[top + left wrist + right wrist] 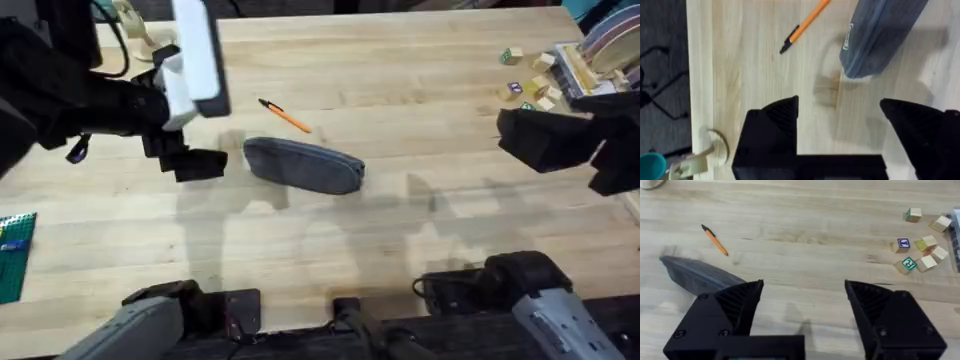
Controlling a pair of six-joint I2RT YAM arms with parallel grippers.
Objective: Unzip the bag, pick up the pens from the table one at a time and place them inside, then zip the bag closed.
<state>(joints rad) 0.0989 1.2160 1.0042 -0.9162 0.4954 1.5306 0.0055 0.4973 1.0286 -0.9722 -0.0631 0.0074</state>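
Observation:
The grey bag (303, 165) lies near the middle of the table (420, 230), and its zip cannot be made out. One orange pen (285, 116) with a black tip lies just behind it, apart from it. My left gripper (205, 163) hovers just left of the bag's left end, open and holding nothing. In the left wrist view the bag's end (880, 35) and the pen (802, 27) lie beyond the open left gripper (840, 132). My right gripper (525, 135) hangs far to the right, open and holding nothing. The right wrist view shows the open right gripper (805, 302), the bag (695, 275) and the pen (715, 240).
Wooden letter blocks (530, 85) and a stack of items (600, 50) sit at the back right. A green baseplate (15, 255) lies at the front left edge. The table's back edge, with cables on a dark floor (662, 90), shows in the left wrist view.

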